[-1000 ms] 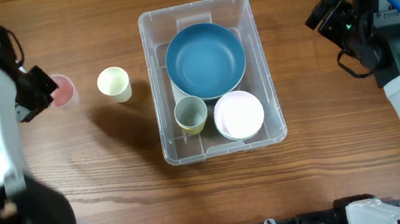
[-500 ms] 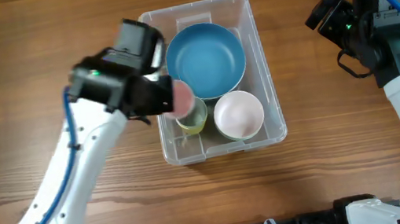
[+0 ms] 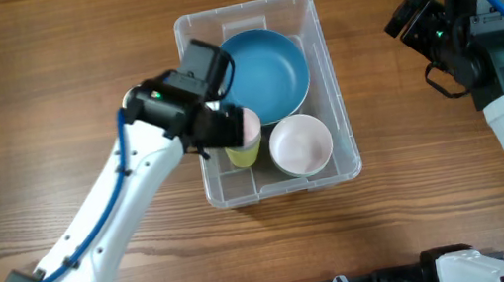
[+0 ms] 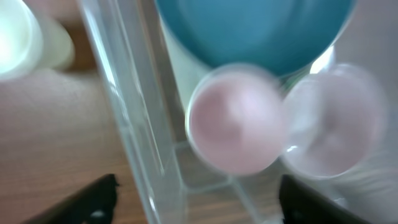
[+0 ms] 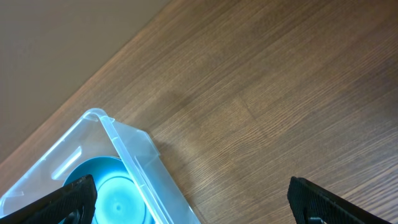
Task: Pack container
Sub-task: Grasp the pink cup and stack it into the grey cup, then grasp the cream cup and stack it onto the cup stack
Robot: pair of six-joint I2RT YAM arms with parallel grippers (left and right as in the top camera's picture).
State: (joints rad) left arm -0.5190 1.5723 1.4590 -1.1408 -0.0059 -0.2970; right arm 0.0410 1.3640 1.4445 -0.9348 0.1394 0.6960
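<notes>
The clear plastic container (image 3: pixel 338 98) sits mid-surface, long side running away from the robot, and it's filling up. A big blue bowl (image 3: pixel 267 74) takes the far half. A pale bowl (image 3: pixel 301 146) with a pinkish tint sits in the near right corner, just beside the blue one. A yellow-green cup (image 3: pixel 242 155) stands upright at the near left. Right over that one is a pink cup (image 3: pixel 249 126), mouth up and overlapping its far rim from overhead; whether it rests inside or hangs just above, I cannot tell. The left hand (image 4: pixel 198 196) reaches in across the container's left wall. In the blurred left wrist view its fingers (image 4: pixel 99 199) stand spread well wider than the pink cup, neither one touching it. That same view catches a cream cup (image 4: pixel 22 37) standing on the wooden surface (image 3: pixel 48 51) just outside the left wall. Over on the other side, the right hand (image 5: pixel 189 196) hovers well apart from the container, off its far right corner. Its fingers are apart with nothing between them.
</notes>
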